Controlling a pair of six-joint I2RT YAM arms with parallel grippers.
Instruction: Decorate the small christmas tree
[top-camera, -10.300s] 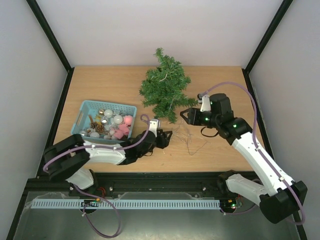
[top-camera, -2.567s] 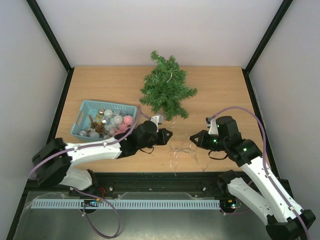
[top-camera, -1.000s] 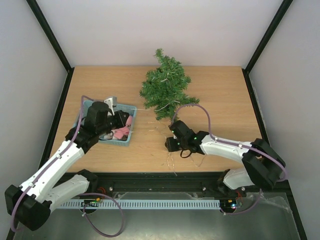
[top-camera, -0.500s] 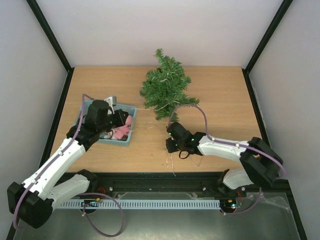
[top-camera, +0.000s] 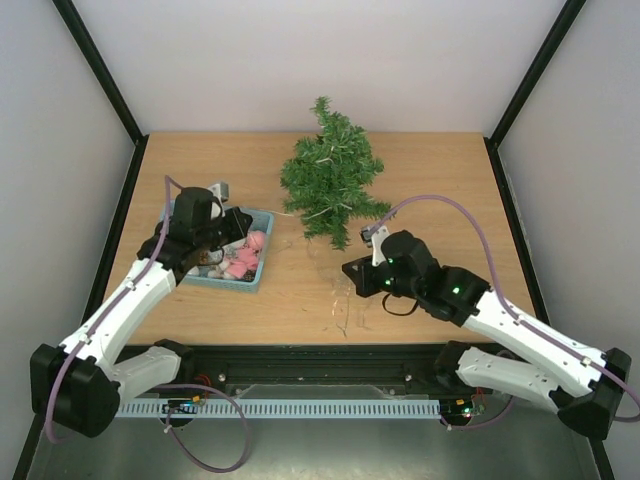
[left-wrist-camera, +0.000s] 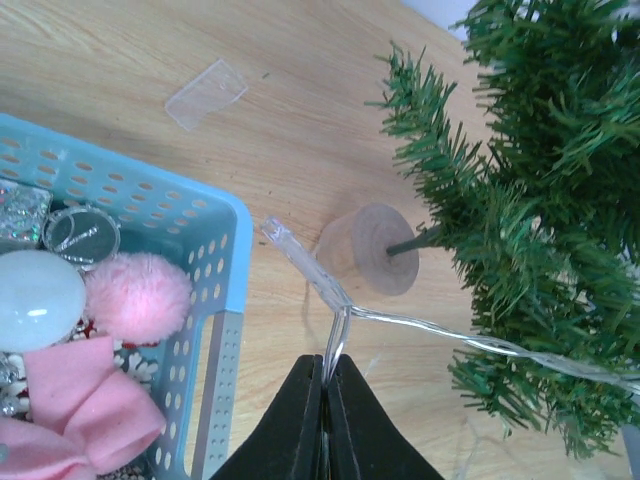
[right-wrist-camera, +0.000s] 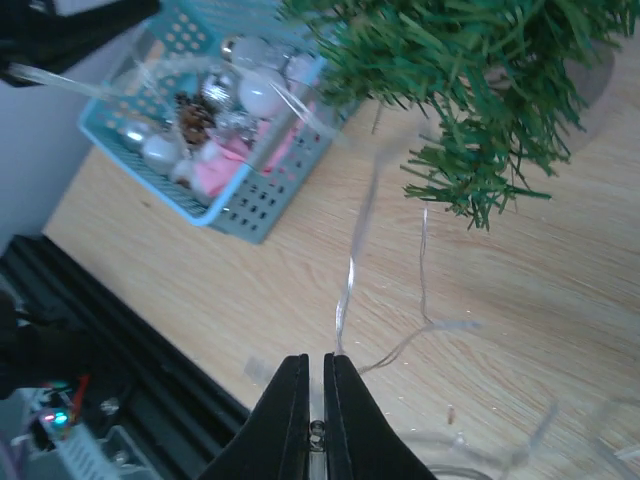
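We are seeing the tree (top-camera: 330, 185) at the 12 o'clock side of the tabletop (top-camera: 450, 190), its tip pointing up. In the left wrist view its round wooden base (left-wrist-camera: 368, 250) is showing just beside the basket (left-wrist-camera: 215, 260). The tree is standing upright.

A thin clear strand (left-wrist-camera: 420, 325) is running from the branches past the base. The left pincer (left-wrist-camera: 326, 375) is pinching it, jaws narrow and closing on the strand, over the basket's 3 o'clock edge. From above, that pincer (top-camera: 240, 225) is hanging at the tree's 8 o'clock.

The right pincer (top-camera: 350, 272) is sitting at the tree's 6 o'clock, well above the tabletop. In its own view the jaws are nearly together, and the strand (right-wrist-camera: 350, 270) is rising from between the tips (right-wrist-camera: 315, 375) toward the branches (right-wrist-camera: 480, 80). More of the strand is lying loose on the wood around it.

The basket is holding a pink pompom (left-wrist-camera: 137, 295), a white ball (left-wrist-camera: 38, 298) and other ornaments. A small clear scrap (left-wrist-camera: 205, 92) is lying on the tabletop at the basket's 12 o'clock.
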